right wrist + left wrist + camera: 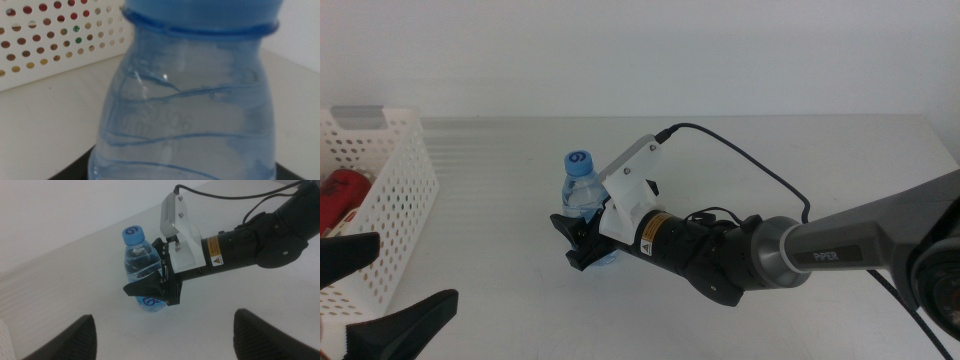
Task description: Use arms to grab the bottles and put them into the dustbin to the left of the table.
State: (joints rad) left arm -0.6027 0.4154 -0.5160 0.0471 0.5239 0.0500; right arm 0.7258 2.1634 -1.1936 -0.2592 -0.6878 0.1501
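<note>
Mid-table, right tool (582,243) clamped around upright water bottle (583,195), left tool (380,300) open.

Right arm (840,245): grey link, "PIPER" lettering, white housing, yellow label, black cable, black gripper (578,243).

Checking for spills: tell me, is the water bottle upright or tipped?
Upright: the water bottle is held just off the table, blue cap up, with the right gripper around it.

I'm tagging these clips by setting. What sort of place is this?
Probably a robot lab or test bench: a bare white table, a perforated white basket at its edge, and the right gripper around a small water bottle. Nothing homelike shows.
</note>
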